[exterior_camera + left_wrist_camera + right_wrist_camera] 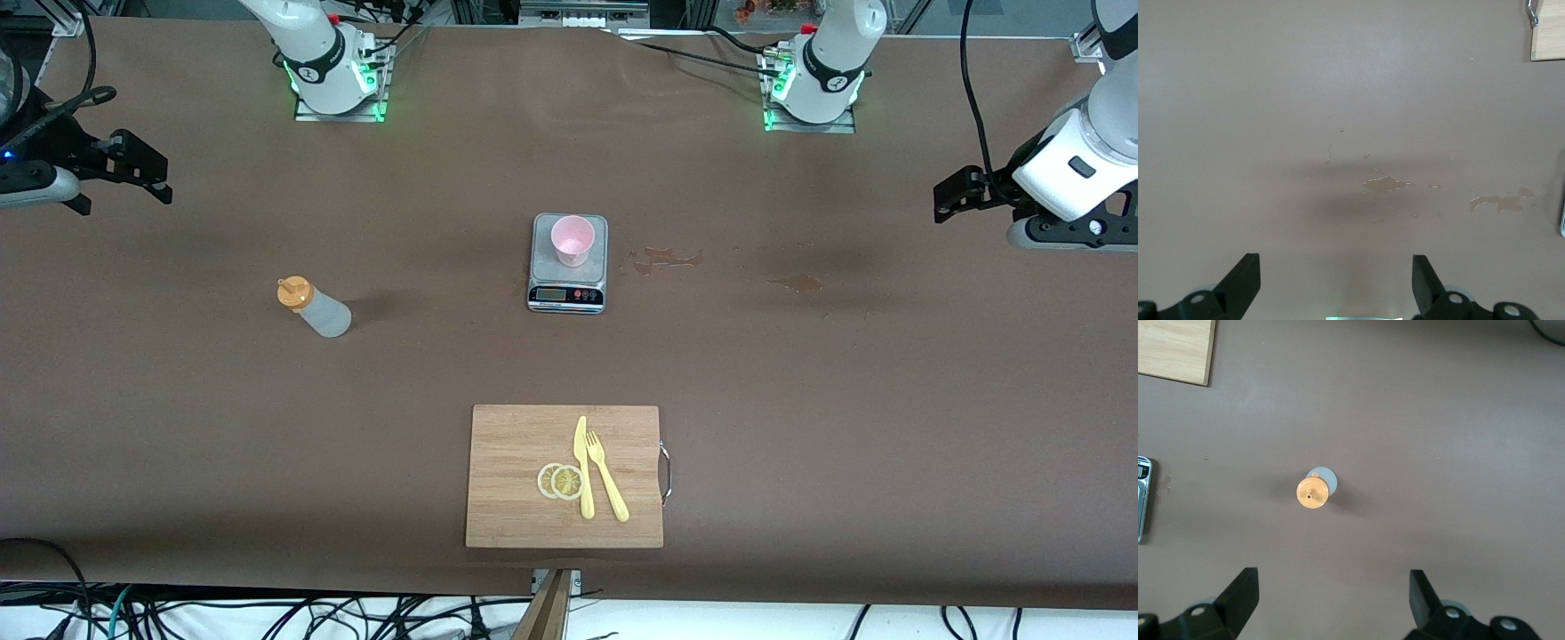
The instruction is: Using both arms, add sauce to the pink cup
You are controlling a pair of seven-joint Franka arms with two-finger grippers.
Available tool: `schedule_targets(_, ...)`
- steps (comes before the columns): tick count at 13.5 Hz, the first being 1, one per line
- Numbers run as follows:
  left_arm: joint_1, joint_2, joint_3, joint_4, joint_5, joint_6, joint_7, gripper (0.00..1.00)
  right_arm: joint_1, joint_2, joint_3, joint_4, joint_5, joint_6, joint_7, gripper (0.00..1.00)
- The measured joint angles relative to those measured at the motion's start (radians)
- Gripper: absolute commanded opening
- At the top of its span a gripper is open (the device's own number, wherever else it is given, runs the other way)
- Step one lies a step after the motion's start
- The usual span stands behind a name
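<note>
Cup (pixel 572 238) upright on scale (pixel 569 298); bottle (pixel 316 308) standing apart toward right arm's end; left gripper (pixel 1335 283) and right gripper (pixel 1331 600) both spread, holding nothing, high over table ends; stage ambiguous, either before pouring or after bottle's return.

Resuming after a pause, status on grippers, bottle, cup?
Left gripper open, parked over the stained table. Right gripper open above the sauce bottle, nothing held. Pink cup upright on the scale. Path to both is clear.

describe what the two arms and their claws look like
Both arms are glossy white with black joint rings, on metal base plates lit green. Black cables trail from the bases and along the left arm. Each claw, left claw and right claw, is matte black; wrist views show dark wedge-shaped fingers.
</note>
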Motion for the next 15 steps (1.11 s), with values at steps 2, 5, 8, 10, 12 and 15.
schedule_targets(2,0.000,0.000,0.000,0.000,0.000,0.000,0.000,1.00,0.000,0.000,0.000,0.003,0.000,0.000,0.000,1.00)
schedule_targets(5,0.000,0.000,0.002,0.000,0.000,0.000,0.000,1.00,0.000,0.000,0.000,0.015,-0.001,-0.010,0.000,1.00)
schedule_targets(8,0.000,0.000,0.004,0.000,0.000,0.000,0.000,1.00,0.000,0.000,0.000,0.036,-0.001,-0.040,-0.001,1.00)
schedule_targets(10,0.001,0.000,0.005,0.000,0.000,0.000,0.000,1.00,0.000,0.001,0.000,0.040,-0.001,-0.066,-0.001,0.99)
schedule_targets(12,0.001,0.000,0.006,0.000,0.000,0.000,0.000,1.00,0.000,0.002,0.000,0.040,-0.001,-0.067,-0.001,1.00)
schedule_targets(15,0.001,0.002,0.008,0.001,0.000,0.001,0.000,1.00,0.002,0.002,0.000,0.040,-0.001,-0.067,-0.001,1.00)
